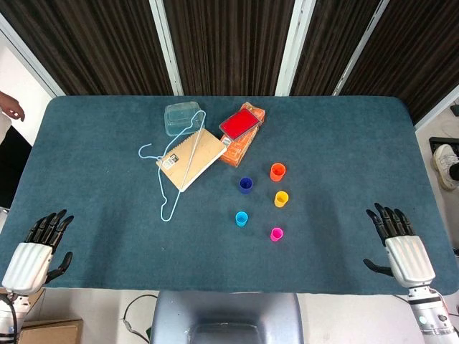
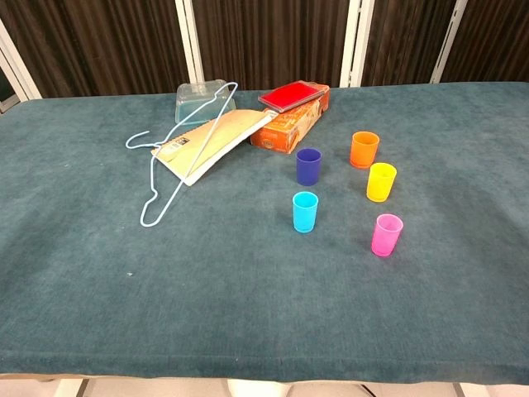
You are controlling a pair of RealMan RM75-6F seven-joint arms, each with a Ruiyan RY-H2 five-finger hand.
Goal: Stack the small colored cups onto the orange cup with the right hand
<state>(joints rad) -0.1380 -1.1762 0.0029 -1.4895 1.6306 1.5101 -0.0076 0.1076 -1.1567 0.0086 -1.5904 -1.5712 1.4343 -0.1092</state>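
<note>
Five small cups stand upright and apart on the blue table: the orange cup (image 1: 277, 172) (image 2: 364, 150), a yellow cup (image 1: 281, 199) (image 2: 381, 182), a dark blue cup (image 1: 246, 185) (image 2: 308, 166), a light blue cup (image 1: 242, 219) (image 2: 305, 212) and a pink cup (image 1: 276, 234) (image 2: 386, 235). My right hand (image 1: 400, 244) is raised over the table's near right edge, fingers spread, holding nothing, well away from the cups. My left hand (image 1: 37, 251) is raised over the near left edge, also empty with fingers apart. Neither hand shows in the chest view.
Behind the cups lies an orange box (image 1: 244, 137) with a red lid (image 1: 239, 122) on top. Left of it are a tan notebook (image 1: 191, 159), a light blue wire hanger (image 1: 176, 168) across it, and a clear container (image 1: 181, 117). A person's arm (image 1: 11, 107) shows at far left.
</note>
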